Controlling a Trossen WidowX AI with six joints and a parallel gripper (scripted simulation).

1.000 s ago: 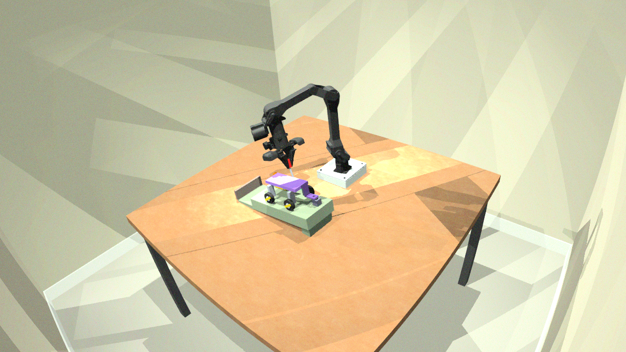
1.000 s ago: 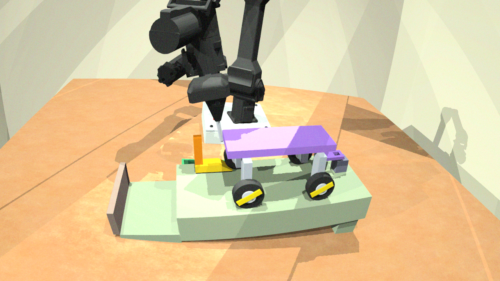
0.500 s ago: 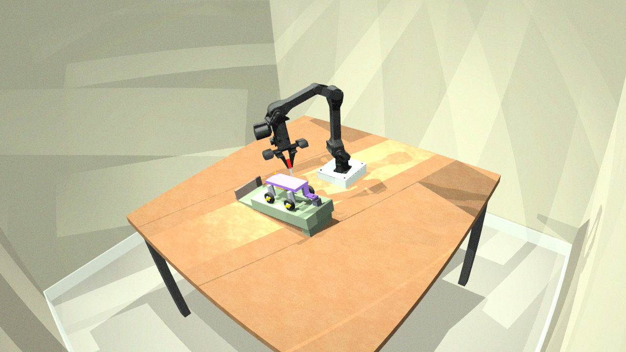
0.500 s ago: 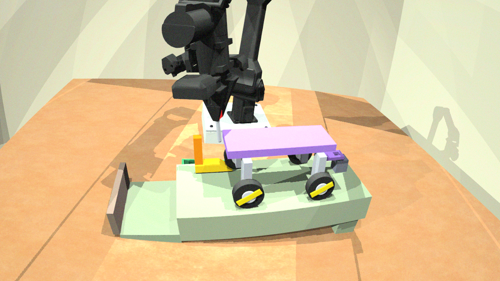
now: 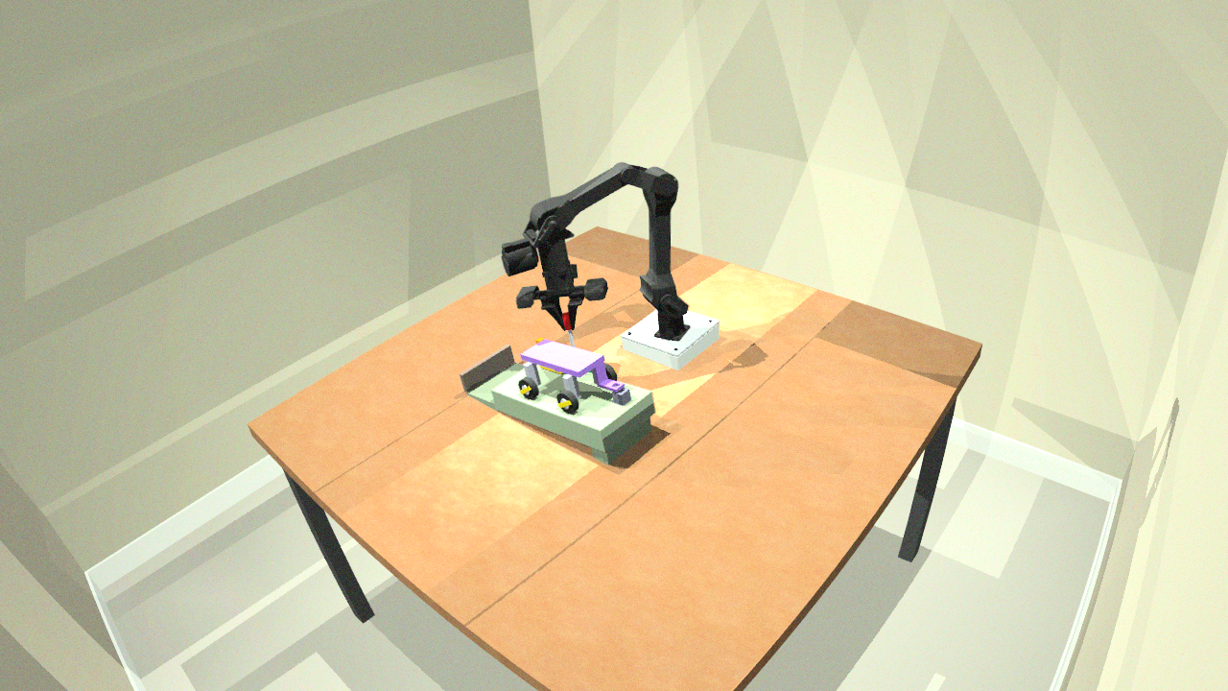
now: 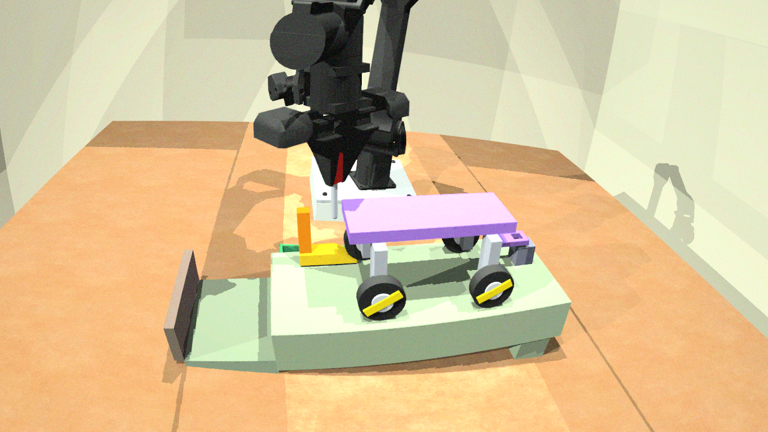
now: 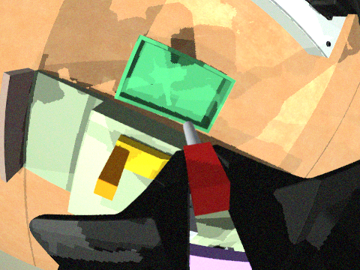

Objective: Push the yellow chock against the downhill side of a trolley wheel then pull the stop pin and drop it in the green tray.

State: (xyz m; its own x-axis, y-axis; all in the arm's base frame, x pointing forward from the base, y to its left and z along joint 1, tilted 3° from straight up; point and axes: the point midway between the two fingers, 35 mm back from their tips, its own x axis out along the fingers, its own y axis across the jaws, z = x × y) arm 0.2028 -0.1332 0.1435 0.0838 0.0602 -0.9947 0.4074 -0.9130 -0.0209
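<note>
My gripper point(image 5: 566, 324) point(image 6: 336, 181) point(image 7: 197, 155) is shut on the red-headed stop pin point(image 5: 568, 321) point(image 6: 339, 167) point(image 7: 208, 180), whose grey shaft points down. It hangs above the far side of the ramp, and in the wrist view the shaft tip shows at the near edge of the green tray point(image 7: 165, 80) point(image 6: 288, 248). The yellow chock point(image 6: 327, 253) point(image 7: 146, 163) with its orange handle point(image 6: 303, 231) point(image 7: 109, 184) sits on the ramp against the downhill side of the trolley's far wheel point(image 6: 354, 244). The purple trolley point(image 5: 562, 357) point(image 6: 429, 215) stands on the ramp; its hitch hole is empty.
The pale green ramp point(image 5: 549, 419) point(image 6: 419, 344) point(image 7: 80, 195) has an end board point(image 5: 486, 369) point(image 6: 181, 306) point(image 7: 15, 124) at its low end. The white robot base point(image 5: 670, 340) point(image 6: 322, 209) stands behind the ramp. A grey block point(image 5: 621, 395) point(image 6: 522, 254) sits under the trolley's hitch.
</note>
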